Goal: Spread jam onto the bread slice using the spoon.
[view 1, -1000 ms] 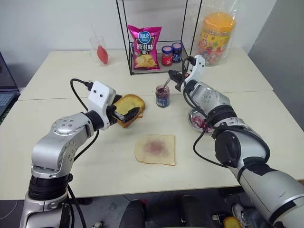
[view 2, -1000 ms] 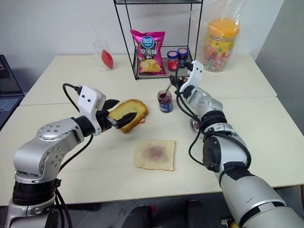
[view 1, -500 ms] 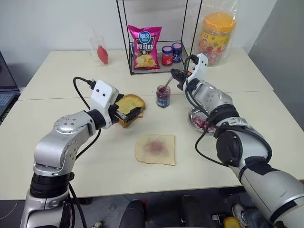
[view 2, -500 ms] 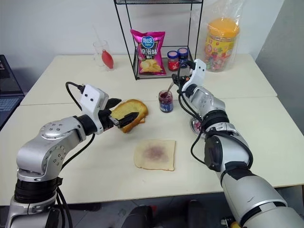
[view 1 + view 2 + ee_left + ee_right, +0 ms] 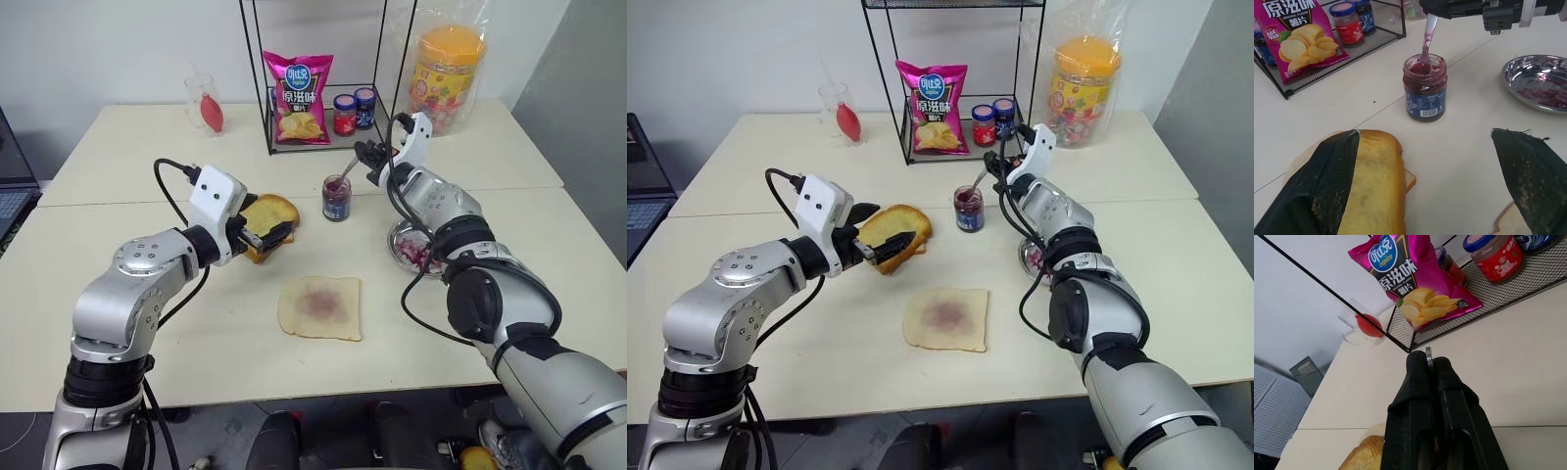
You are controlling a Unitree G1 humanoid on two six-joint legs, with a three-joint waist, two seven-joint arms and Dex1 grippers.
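Jam (image 5: 1422,68) fills the small glass jar (image 5: 336,199) that stands on the table (image 5: 127,127) between the toast and the round steel dish (image 5: 409,247). The spoon (image 5: 1427,41) slants down into that jar, its bowl dipped in the dark spread, its handle pinched at the top by the right gripper (image 5: 367,154), whose two black fingers are pressed tight together on the metal. More reddish-pink smears lie in the dish, just right of the jar. The bread slice (image 5: 320,307) lies flat on the table nearer the robot, apart from the jar, with a purplish-red smear in its middle. The left gripper (image 5: 266,235) has its fingers spread wide over the golden-brown toast (image 5: 893,227); both fingers stand clear of it, and the toast is not gripped. Behind the jar, a wire rack (image 5: 323,117) holds a pink bag of crisps (image 5: 297,96) and two lidded jars (image 5: 354,110).
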